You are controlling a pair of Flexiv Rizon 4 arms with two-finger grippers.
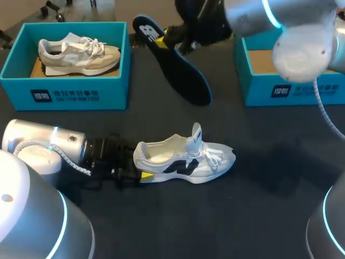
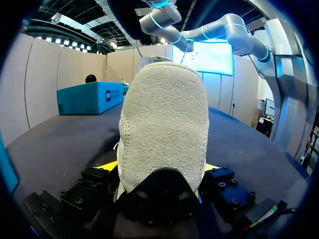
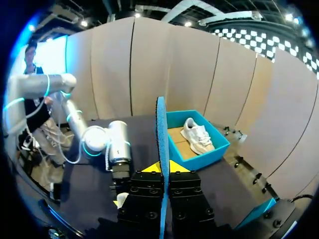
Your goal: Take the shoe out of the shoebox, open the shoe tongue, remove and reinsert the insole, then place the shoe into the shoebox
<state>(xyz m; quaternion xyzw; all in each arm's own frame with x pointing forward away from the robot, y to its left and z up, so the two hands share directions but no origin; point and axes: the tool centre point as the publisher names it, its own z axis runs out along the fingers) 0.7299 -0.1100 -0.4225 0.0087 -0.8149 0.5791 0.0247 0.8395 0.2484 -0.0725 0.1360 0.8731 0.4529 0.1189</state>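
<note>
**While the insole is out of the shoe: two shoes, two boxes, one insole**

As you read the head view by the clock, you can count two teal shoeboxes on the dark table. The left shoebox sits at 10 o'clock and the right shoebox at 2 o'clock.

There are two shoes. A beige shoe sits upright on its sole in the left shoebox. The white shoe stands on the table just below centre, toward 6 o'clock. Its toe points to 3 o'clock, its heel to 9 o'clock, and its tongue is lifted upright.

Your left gripper comes in from 8 o'clock, and its fingers are clamped on the white shoe's heel from both sides.

There is one insole, dark with a blue edge, held in the air near 12 o'clock between the two boxes. Your right gripper has its fingers pressed together on it, and the insole stands edge-on between them.
</note>
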